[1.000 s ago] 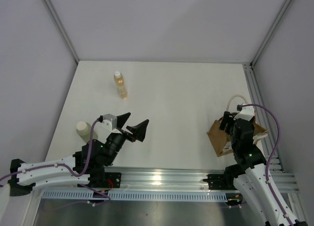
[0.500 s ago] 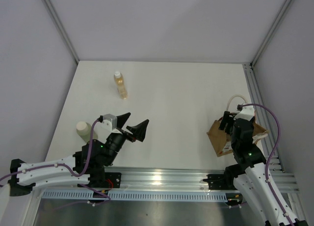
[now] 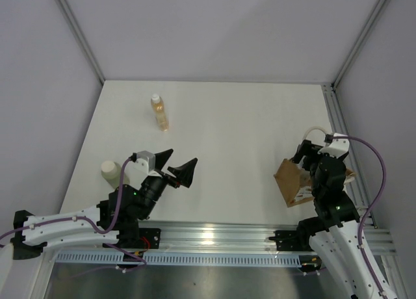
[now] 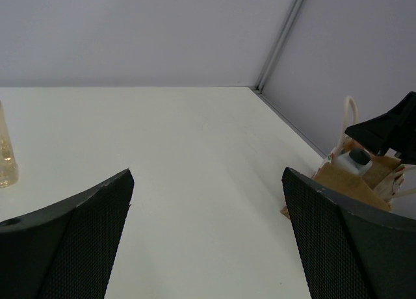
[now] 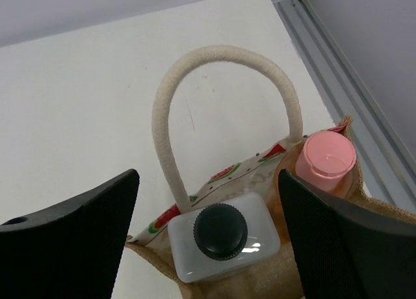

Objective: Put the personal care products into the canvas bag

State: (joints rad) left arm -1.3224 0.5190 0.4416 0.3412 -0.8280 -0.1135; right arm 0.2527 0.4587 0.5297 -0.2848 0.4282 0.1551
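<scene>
The canvas bag (image 3: 289,180) stands at the right edge of the table, its cream handle (image 5: 170,94) upright. Inside it are the clear squarish bottle with black cap (image 5: 223,235) and the orange bottle with pink cap (image 5: 325,156). My right gripper (image 5: 208,237) is open just above the bag, its jaws either side of the clear bottle, apart from it. The slim amber bottle (image 3: 159,112) stands at the far left. The pale-green cylinder (image 3: 110,172) stands at the near left beside my left arm. My left gripper (image 3: 175,165) is open and empty above the table.
An aluminium rail (image 3: 341,133) runs along the table's right edge beside the bag. Grey walls enclose the table on three sides. The bag also shows in the left wrist view (image 4: 351,182) at the far right.
My right gripper has risen and shifted slightly right above the bag. The left arm has not moved.
</scene>
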